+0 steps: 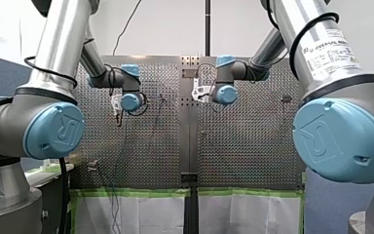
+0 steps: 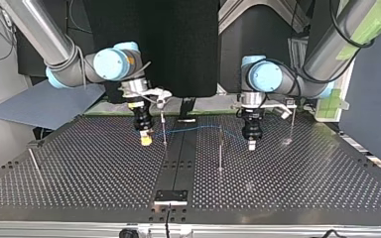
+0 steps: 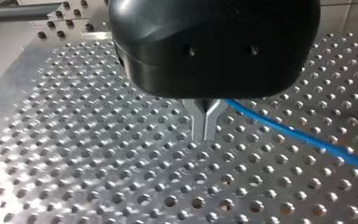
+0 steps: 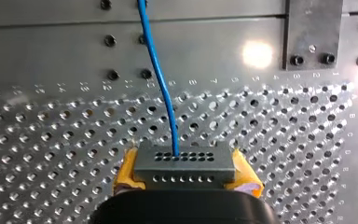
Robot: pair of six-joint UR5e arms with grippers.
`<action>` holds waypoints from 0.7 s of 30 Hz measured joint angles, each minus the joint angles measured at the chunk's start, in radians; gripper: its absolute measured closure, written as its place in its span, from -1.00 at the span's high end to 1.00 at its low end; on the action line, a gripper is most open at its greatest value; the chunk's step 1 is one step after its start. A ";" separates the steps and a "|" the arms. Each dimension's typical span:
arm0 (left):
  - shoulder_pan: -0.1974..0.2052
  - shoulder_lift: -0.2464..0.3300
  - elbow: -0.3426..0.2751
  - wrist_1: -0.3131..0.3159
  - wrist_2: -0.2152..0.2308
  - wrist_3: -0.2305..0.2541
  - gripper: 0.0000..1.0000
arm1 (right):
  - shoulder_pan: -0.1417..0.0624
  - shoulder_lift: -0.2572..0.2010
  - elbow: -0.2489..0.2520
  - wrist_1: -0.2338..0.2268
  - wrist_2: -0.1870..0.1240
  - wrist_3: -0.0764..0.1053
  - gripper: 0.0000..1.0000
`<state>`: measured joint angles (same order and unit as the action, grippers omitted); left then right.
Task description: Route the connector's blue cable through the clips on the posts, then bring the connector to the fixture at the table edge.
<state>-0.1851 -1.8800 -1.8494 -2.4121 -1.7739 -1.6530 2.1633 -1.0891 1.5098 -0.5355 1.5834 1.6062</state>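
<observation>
With the right tool (image 4: 185,186) pinching the connector (image 4: 185,163) above the bench (image 2: 302,183) and the left tool (image 3: 206,133) pressed together beside the blue cable (image 4: 161,79), the arms should probably hold that cable lightly taut while lowering it squarely into the clip of the post (image 2: 221,148) between them.

My right arm (image 2: 39,34) and my left arm (image 2: 327,49) both reach over the table, wrists pointing straight down. Right gripper (image 2: 146,140) – yellow pads (image 4: 128,170) clamped on either end of the connector (image 4: 185,164). Left gripper (image 2: 251,145) – metal fingers (image 3: 198,116) closed tip to tip beside the blue cable (image 3: 298,135). Both grippers hang high above the surface, well apart.
</observation>
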 joint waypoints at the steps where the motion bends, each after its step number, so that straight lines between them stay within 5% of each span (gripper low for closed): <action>1: 0.000 -0.007 0.007 -0.007 0.000 0.000 -1.00 | -0.002 0.001 -0.002 0.000 -0.001 0.000 -0.97; 21: 0.017 -0.058 0.132 -0.044 0.012 -0.026 -1.00 | -0.013 0.124 -0.130 0.050 -0.021 -0.003 -0.97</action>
<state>-0.1684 -1.9378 -1.7178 -2.4557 -1.7616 -1.6792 2.1504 -0.9648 1.3799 -0.4857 1.5628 1.6036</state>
